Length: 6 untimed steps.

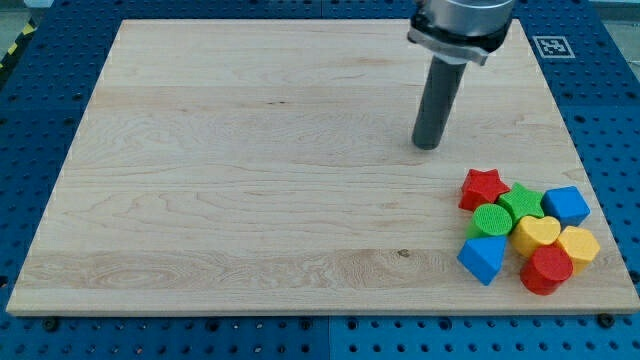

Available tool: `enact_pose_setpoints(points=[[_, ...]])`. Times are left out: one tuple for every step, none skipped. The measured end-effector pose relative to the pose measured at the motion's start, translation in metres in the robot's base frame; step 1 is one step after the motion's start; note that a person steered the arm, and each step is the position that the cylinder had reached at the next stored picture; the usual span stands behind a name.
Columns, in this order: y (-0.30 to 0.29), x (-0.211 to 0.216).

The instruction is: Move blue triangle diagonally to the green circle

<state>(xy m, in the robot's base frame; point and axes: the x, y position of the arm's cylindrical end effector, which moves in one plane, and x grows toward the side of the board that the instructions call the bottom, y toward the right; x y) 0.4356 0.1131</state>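
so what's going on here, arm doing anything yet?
Not pushing yet. My tip rests on bare board, above and to the left of the block cluster at the view's bottom right, touching nothing. The blue triangle sits at the cluster's lower left, directly below the green circle and pressed against it. Packed around them are a red star, green block, blue cube, yellow heart, yellow block and red block.

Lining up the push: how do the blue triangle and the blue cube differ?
The blue triangle is a three-sided wedge; the blue cube is boxy. The triangle sits at the cluster's lower left, touching the green circle; the cube sits at its upper right, away from the circle. Both are blue and clear of my tip.
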Motion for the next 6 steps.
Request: enact_pose_setpoints(points=[[-0.027,0.03],[-0.063,0.073],[-0.078,0.118],[-0.073,0.176],[-0.07,0.183],[-0.067,0.183]])
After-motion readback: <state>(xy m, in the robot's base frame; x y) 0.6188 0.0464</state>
